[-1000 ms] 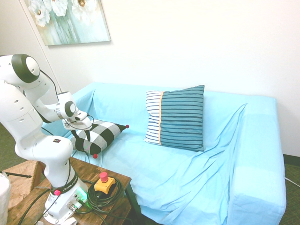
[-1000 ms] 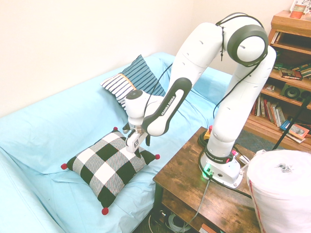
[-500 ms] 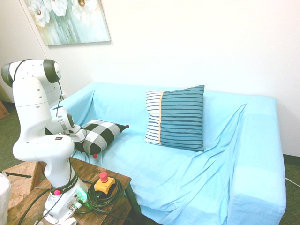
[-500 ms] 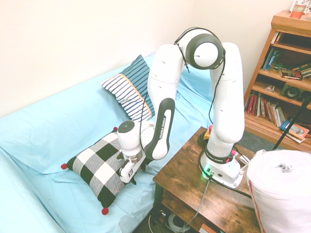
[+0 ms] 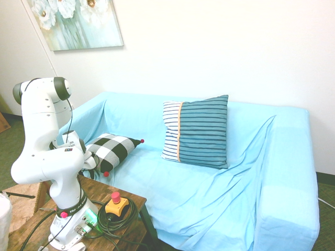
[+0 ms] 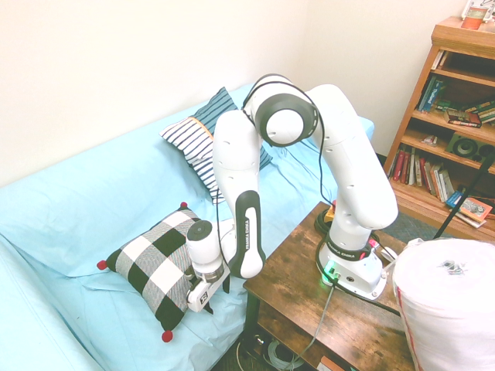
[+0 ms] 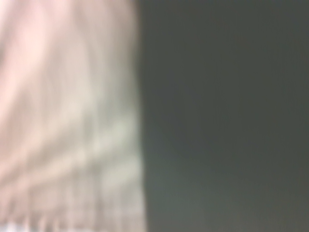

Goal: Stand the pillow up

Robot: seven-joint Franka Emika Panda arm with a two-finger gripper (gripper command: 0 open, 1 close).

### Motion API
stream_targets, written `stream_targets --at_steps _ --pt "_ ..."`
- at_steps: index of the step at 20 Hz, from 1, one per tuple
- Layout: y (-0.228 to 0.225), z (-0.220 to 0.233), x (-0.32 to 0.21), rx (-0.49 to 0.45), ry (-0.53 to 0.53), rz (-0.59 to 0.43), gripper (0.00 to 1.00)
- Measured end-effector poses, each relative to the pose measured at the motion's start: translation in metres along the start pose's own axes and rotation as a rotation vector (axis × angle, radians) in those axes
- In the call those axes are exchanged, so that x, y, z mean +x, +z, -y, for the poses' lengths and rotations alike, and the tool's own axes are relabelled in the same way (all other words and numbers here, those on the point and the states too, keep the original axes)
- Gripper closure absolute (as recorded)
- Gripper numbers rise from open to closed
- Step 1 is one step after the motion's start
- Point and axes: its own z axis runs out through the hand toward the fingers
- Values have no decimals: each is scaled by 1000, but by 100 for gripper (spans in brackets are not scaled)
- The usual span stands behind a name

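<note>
The pillow (image 6: 158,265) — black-and-white check, red pom-poms at its corners — lies flat on the sofa (image 6: 69,209); my gripper (image 6: 199,297) sits at its edge, finger state unclear.

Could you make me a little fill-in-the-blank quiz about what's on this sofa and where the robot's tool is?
1. The checked pillow has small ____ pom-poms at its corners.
2. The striped pillow leans upright against the sofa's ____.
3. The tool is down beside the ____ pillow.
4. The sofa is draped in a light ____ cover.

Missing words: red; backrest; checked; blue
</note>
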Motion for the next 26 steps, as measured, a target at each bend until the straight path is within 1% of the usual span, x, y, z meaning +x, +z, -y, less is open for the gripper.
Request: stream_targets --at_steps 5,10,14,17,22,26 --pt "-10 10 0 47 22 -72 0" --pt "-49 29 8 115 30 -129 0" --pt "-87 43 43 142 55 -154 0" --pt "-121 63 73 157 71 -163 0" --pt "-175 98 133 187 86 -195 0" --pt "-211 121 188 209 102 -197 0"
